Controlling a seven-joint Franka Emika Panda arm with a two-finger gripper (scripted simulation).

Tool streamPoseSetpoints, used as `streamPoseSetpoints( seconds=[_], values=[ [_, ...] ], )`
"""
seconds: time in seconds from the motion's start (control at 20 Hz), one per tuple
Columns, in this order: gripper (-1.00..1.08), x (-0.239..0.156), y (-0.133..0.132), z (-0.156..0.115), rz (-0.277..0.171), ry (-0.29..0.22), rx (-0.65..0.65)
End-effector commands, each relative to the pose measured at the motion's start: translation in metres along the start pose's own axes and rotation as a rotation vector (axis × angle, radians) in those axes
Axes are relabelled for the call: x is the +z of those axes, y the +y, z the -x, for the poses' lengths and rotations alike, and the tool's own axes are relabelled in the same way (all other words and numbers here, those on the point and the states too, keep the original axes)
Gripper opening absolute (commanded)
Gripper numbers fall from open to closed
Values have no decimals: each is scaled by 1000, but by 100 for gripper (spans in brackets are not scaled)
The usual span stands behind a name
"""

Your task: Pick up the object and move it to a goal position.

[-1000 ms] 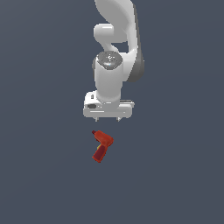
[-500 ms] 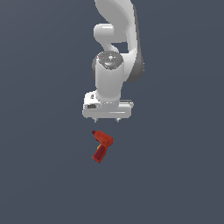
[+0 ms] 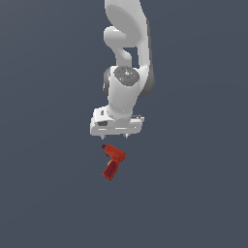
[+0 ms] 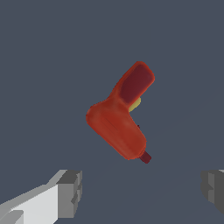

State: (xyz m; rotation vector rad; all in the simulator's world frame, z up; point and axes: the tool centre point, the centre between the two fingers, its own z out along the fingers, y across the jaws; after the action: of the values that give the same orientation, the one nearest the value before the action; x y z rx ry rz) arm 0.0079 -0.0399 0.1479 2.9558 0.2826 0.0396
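Observation:
The red power drill lies on the grey floor, its black tip pointing toward the arm and its darker handle angled away. In the wrist view the drill shows its rounded body, darker handle and a yellow spot. My white gripper hangs just above and behind the drill, not touching it. Its jaws stand wide apart and empty; the fingers show at either side in the wrist view, with the drill beyond the gap between them.
Plain dark grey floor all around. The white arm rises above the gripper.
The gripper has shifted slightly toward the exterior view's left and a little lower, closer to the drill. The drill has not moved.

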Motion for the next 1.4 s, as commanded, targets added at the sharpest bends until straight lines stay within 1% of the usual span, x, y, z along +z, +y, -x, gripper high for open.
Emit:
streamPoseSetpoints(
  seconds=[0.0, 0.4, 0.65, 1.0, 1.35],
  values=[
    [108, 10, 3, 0, 37, 6, -60],
    [108, 47, 10, 1, 160, 26, -312],
    [108, 67, 8, 3, 216, 33, -465],
    [108, 85, 4, 6, 257, 38, -613],
    [108, 92, 2, 8, 271, 40, -672]
  ],
)
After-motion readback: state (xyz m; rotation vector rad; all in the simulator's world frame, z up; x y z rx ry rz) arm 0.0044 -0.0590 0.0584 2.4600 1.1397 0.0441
